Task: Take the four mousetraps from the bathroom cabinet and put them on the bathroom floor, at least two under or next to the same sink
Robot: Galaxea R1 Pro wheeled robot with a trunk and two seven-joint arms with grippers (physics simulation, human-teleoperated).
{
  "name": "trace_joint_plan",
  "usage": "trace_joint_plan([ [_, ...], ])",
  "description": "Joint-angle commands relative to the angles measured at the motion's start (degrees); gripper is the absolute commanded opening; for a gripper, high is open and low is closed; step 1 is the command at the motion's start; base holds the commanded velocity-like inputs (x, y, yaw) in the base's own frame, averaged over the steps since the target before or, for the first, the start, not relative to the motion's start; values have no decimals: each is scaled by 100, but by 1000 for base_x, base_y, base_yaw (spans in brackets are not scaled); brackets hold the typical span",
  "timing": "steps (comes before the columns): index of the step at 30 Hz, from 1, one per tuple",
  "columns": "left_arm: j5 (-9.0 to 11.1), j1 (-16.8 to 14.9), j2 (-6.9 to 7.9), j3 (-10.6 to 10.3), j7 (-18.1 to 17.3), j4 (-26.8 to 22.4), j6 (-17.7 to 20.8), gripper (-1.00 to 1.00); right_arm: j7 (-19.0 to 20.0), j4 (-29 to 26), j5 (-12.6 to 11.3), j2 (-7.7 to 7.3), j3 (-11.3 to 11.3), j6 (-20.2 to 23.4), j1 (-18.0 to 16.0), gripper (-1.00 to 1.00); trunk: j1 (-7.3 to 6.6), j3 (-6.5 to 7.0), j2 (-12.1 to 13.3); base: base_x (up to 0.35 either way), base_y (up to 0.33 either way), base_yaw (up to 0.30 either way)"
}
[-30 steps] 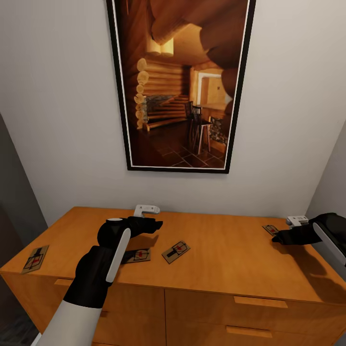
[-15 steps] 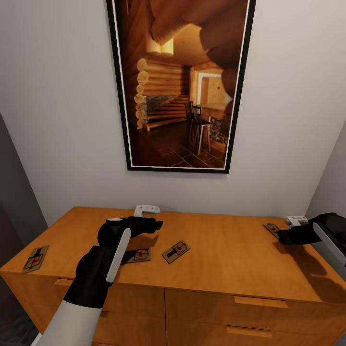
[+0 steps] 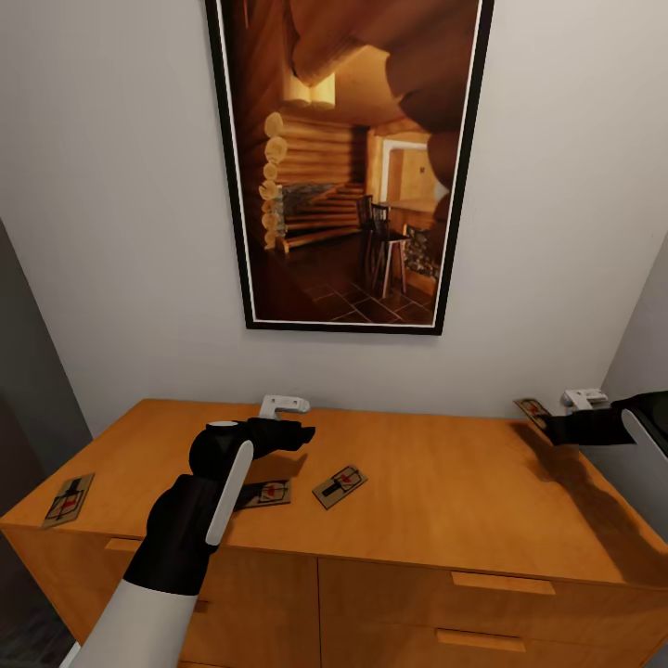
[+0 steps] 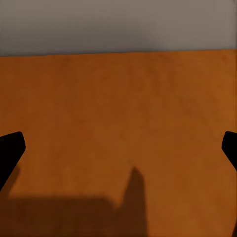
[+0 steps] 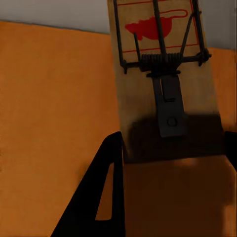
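Right gripper [image 3: 549, 429] is up off the table [image 3: 445, 501] near its far right corner, fingers clamped on the end of a mousetrap [image 3: 533, 409] — the wrist view shows the mousetrap's [image 5: 163, 79] board pinched at its bare end, spring and wire bar clear of the fingers [image 5: 101, 192]. It looks a light, stiff little board, so an edge pinch should do, though a thin flat piece could pivot or slip if swung hard. Three more mousetraps lie flat: one at the near left corner [image 3: 69, 499], two mid-table [image 3: 339, 485] [image 3: 264, 493]. Left gripper [image 3: 295, 433] hovers over bare wood, fingers spread and empty — just how high, I can't tell.
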Motion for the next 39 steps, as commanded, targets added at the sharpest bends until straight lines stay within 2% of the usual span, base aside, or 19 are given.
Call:
trace_joint_plan([
  [1, 34, -5, -2, 3, 13, -3, 26, 100, 32, -103, 32, -9, -13, 15, -6, -100, 0, -7, -4, 0, 0, 0],
  [9, 34, -5, -2, 3, 15, -3, 26, 100, 33, -495, 25, -17, -71, 15, -6, -100, 0, -7, -4, 0, 0, 0],
  [13, 34, -5, -2, 3, 13, -3, 26, 100, 35, -553, 24, -19, -239, 15, -6, -100, 0, -7, -4, 0, 0, 0],
  [17, 34, -5, -6, 3, 13, 1, 26, 100, 36, -570, 24, -18, -315, 15, -6, -100, 0, -7, -4, 0, 0, 0],
  [39, 50, -5, -3, 3, 13, 3, 26, 100, 29, -570, 33, 33, -344, 15, -6, -100, 0, -7, -4, 0, 0, 0],
])
